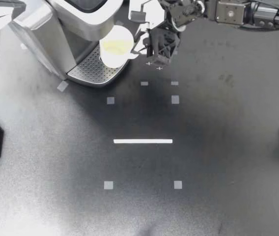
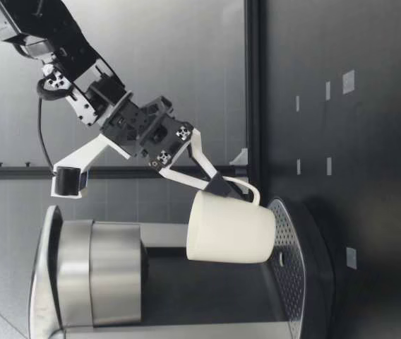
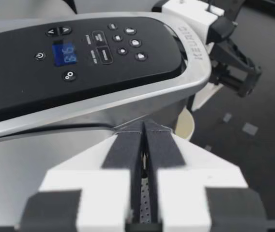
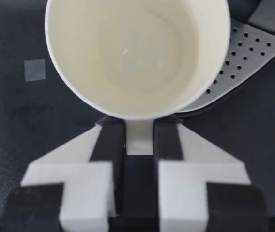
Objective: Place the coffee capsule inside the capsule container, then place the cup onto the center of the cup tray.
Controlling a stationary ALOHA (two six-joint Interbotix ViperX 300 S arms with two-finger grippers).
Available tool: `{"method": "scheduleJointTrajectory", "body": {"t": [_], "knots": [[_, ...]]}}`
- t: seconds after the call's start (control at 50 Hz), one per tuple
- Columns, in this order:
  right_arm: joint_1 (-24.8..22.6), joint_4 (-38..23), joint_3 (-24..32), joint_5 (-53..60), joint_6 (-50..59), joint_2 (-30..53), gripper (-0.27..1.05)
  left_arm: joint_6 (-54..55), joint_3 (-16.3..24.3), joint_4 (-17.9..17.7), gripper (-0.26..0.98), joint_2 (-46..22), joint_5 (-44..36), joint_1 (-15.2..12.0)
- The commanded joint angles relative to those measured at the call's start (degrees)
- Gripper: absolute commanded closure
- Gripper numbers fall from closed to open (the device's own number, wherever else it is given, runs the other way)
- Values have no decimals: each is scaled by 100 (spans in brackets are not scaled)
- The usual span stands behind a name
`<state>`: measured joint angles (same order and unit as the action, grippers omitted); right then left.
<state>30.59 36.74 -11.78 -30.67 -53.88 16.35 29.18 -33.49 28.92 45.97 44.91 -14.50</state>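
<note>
Risk of off-centre placement: below the coffee machine (image 1: 56, 29), the cup tray (image 1: 94, 73) is only partly covered by the cup (image 1: 116, 45), hung low over its outer edge — released here, it could tip off. The handle (image 4: 139, 137) is clamped by the right gripper (image 1: 140, 48), angled downward; the left gripper (image 3: 145, 128) is closed empty.

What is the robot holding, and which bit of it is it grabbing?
My right pincer is holding the white cup by its handle, one finger on each side. My left pincer is shut and holds nothing.
</note>
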Motion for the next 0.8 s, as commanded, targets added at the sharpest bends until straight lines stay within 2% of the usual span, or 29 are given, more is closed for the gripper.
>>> {"method": "scheduleJointTrajectory", "body": {"t": [0.0, 0.78], "knots": [[-18, 26, 141, 141, -18, -114, 64, 9, 62, 26, 67, -9, -53, 9], [-193, 18, 158, 606, -35, 141, 64, 97, 9, 18, 67, -9, -53, 0]]}}
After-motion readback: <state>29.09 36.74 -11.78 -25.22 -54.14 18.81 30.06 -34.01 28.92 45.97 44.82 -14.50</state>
